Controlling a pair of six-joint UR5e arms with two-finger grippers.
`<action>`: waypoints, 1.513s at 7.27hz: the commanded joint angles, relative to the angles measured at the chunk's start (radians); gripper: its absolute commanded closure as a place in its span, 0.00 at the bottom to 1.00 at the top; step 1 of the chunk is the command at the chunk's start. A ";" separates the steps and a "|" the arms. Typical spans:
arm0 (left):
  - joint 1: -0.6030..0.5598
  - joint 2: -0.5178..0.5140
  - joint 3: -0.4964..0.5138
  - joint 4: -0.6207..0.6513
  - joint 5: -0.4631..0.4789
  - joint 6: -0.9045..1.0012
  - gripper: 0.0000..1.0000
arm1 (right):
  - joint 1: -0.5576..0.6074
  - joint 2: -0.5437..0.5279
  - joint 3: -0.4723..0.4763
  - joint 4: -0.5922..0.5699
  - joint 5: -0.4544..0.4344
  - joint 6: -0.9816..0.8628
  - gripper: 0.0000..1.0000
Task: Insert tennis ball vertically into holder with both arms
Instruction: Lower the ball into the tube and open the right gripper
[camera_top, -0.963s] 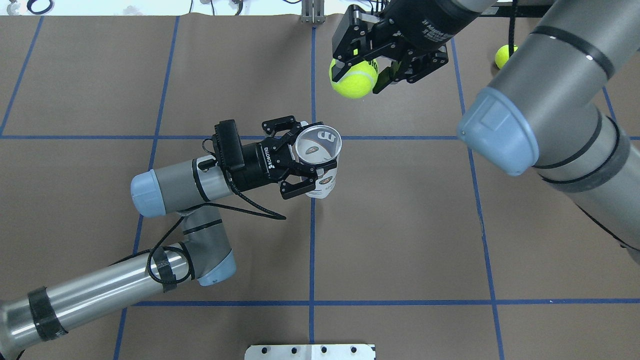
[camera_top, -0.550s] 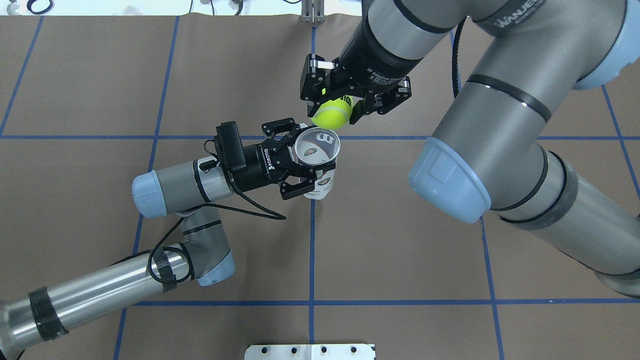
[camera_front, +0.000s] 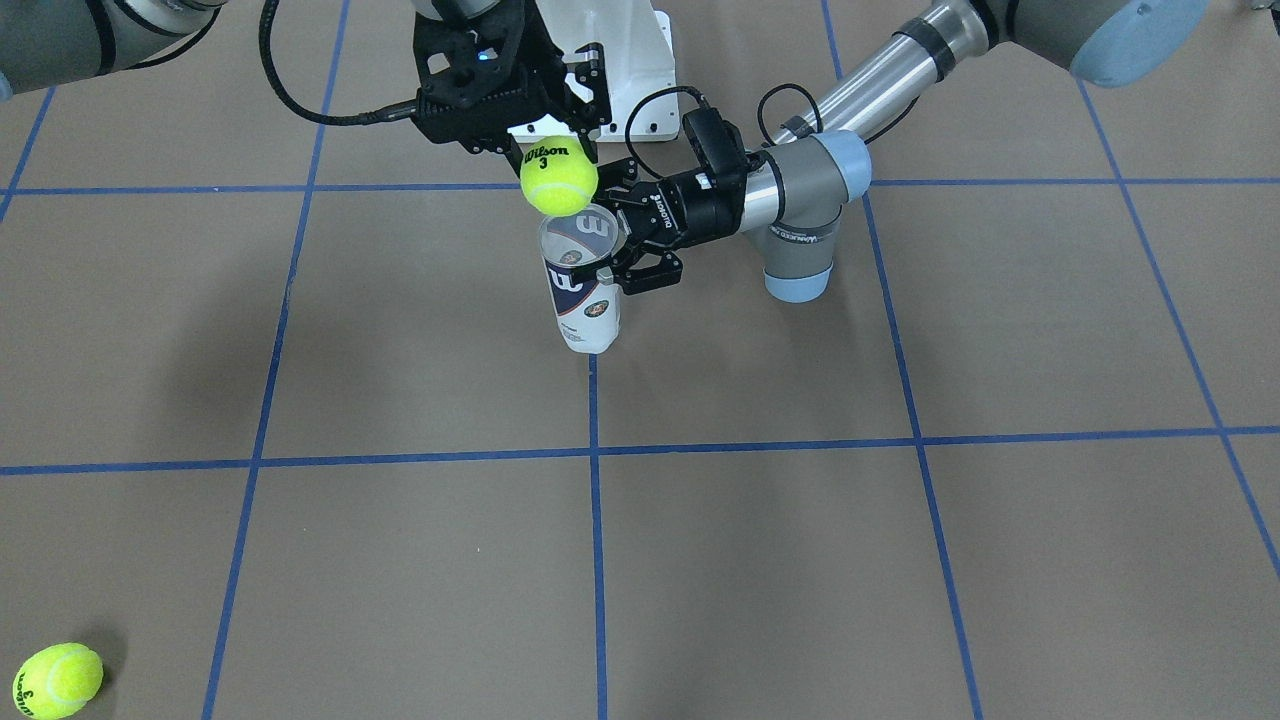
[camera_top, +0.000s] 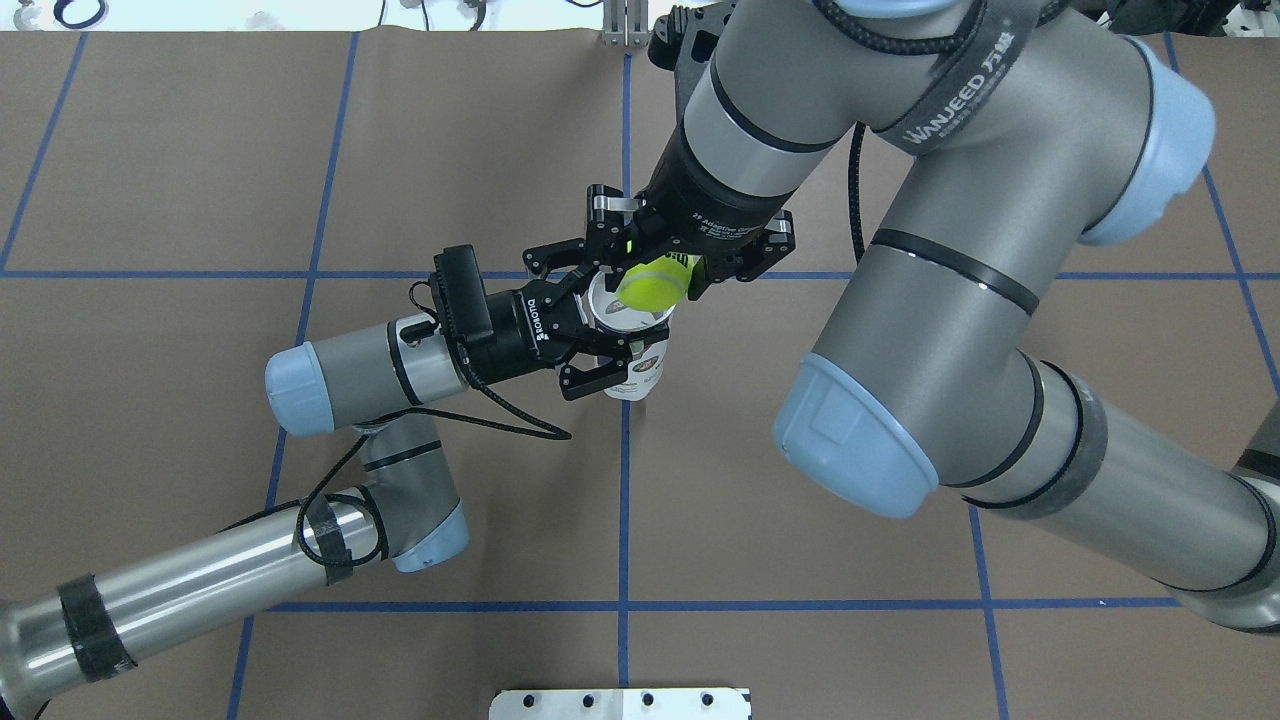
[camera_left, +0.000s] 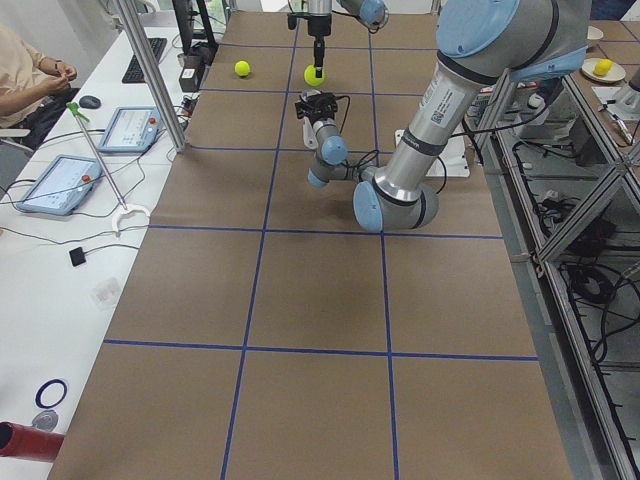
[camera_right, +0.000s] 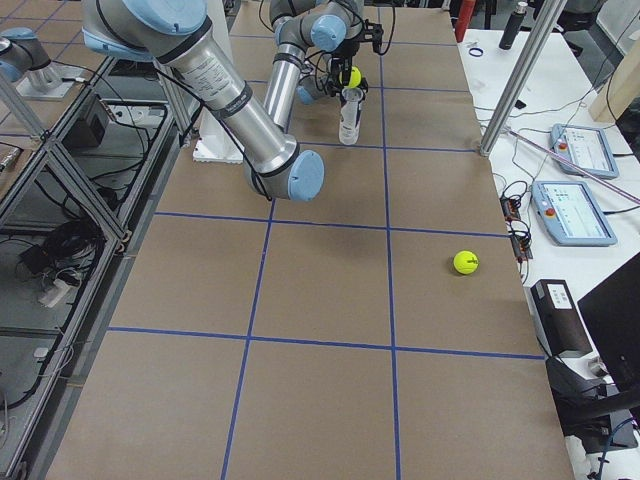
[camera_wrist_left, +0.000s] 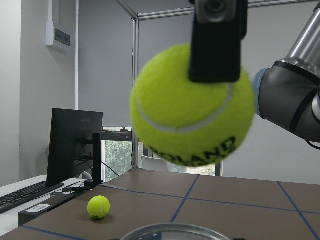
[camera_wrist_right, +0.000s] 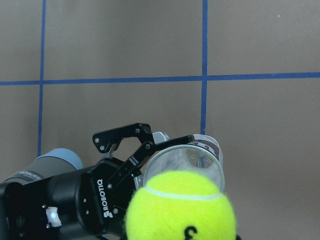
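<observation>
Now the left gripper (camera_front: 622, 236) clamps the upright can (camera_front: 585, 300) above the table (camera_front: 900, 560) to steady it, while the right gripper (camera_top: 655, 272) pinches the tennis ball (camera_front: 558, 182) just above its open mouth.

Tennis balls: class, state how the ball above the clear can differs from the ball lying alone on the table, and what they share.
The held ball is clamped in the right hand; the loose ball touches no hand. The held ball hangs in the air just above the holder's open mouth; the loose ball rests on the table, far from the holder. Both are yellow-green with a black 3.
</observation>
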 joint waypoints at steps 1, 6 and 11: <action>0.000 0.000 0.001 0.000 0.000 0.000 0.24 | -0.020 0.018 -0.039 -0.003 -0.035 -0.006 0.75; 0.006 0.000 0.001 -0.002 -0.002 0.000 0.24 | -0.021 0.026 -0.070 -0.003 -0.038 -0.015 0.07; 0.006 0.000 -0.001 0.000 0.000 0.000 0.22 | -0.018 0.030 -0.055 -0.017 -0.038 -0.015 0.02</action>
